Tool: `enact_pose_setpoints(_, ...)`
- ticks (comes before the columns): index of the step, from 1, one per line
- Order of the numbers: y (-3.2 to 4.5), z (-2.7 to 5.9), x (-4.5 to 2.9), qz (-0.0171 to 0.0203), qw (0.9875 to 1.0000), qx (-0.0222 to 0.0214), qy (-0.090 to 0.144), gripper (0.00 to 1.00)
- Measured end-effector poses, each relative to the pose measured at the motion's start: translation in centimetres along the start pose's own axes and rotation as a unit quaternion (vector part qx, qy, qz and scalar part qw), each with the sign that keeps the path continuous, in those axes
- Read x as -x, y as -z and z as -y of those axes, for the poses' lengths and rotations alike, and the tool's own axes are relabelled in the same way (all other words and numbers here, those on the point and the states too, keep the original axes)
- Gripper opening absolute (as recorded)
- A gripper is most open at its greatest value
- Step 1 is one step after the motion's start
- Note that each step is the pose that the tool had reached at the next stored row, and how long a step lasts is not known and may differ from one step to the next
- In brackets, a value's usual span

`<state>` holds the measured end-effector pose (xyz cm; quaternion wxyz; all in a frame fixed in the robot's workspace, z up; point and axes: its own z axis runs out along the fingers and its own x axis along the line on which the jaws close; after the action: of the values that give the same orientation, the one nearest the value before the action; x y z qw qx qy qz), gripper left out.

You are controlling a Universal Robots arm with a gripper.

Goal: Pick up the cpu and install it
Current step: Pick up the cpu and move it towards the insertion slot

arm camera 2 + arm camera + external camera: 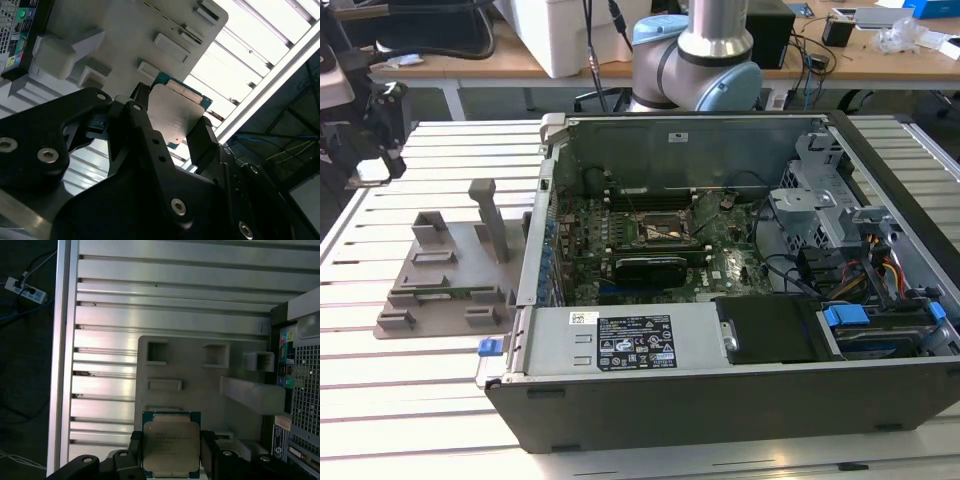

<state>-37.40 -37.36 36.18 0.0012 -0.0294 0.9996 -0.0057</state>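
**Gripper (171, 450) clamped on the cpu (171, 442) over the holder tray (200, 390)**

Black fingers (200, 142) pinch two opposite edges of the cpu in both wrist views. Its metal top and teal rim hang over the tray, near the tray's edge. The exterior view takes in more: from its left, the tray on the slatted table (420, 400), the open computer case (720, 400) just beside it, and the motherboard socket (665, 228) inside the case.

Both wrist views close — shared cpu (171, 447)
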Motion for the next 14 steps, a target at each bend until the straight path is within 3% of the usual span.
enact_pose_setpoints(10,3.26,0.04,0.01,0.0,1.0,0.0,0.0,0.55)
enact_pose_setpoints(14,3.9,0.04,0.01,0.0,1.0,0.0,0.0,0.55)
